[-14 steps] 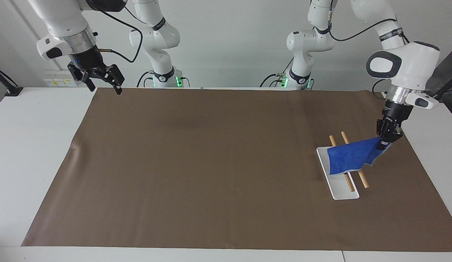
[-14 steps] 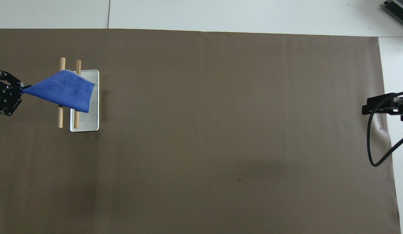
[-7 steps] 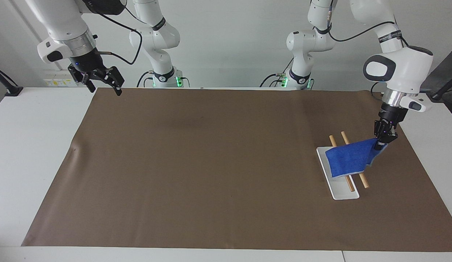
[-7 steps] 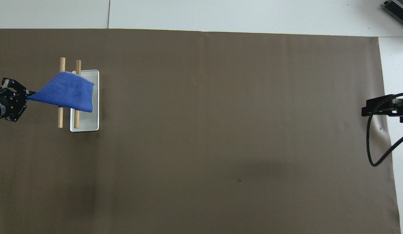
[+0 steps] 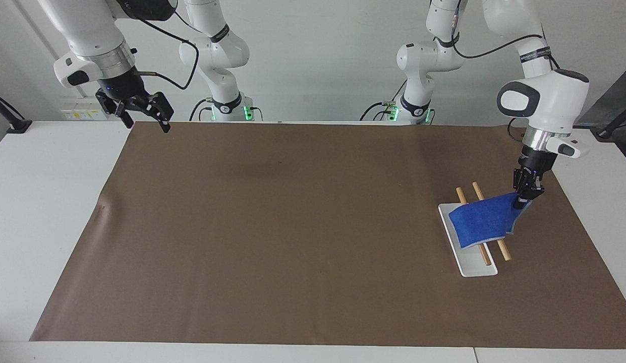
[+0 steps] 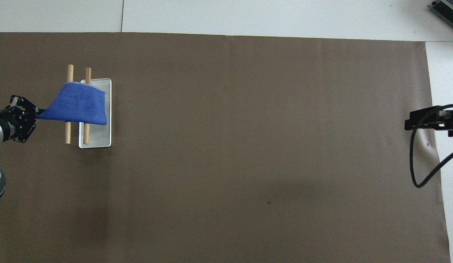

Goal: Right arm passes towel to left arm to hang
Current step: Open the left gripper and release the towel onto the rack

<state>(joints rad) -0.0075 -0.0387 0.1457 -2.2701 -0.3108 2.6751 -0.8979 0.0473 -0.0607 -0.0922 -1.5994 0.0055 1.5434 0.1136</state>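
Observation:
The blue towel (image 5: 481, 222) lies draped over the two wooden rods (image 5: 500, 245) of a rack with a white base (image 5: 476, 267), at the left arm's end of the table. My left gripper (image 5: 519, 204) is shut on one corner of the towel and holds that corner well above the mat, beside the rods. In the overhead view the towel (image 6: 78, 107) stretches from the left gripper (image 6: 38, 111) across both rods (image 6: 68, 133). My right gripper (image 5: 146, 125) is open and empty, and waits high over the mat's edge at the right arm's end; it also shows in the overhead view (image 6: 418, 122).
A brown mat (image 5: 292, 227) covers most of the white table (image 5: 50, 201). The right arm's black cable (image 6: 418, 164) hangs over the mat's edge.
My left gripper has moved in toward the rods with the towel's corner, and the towel has sagged further over them. The right gripper has barely moved.

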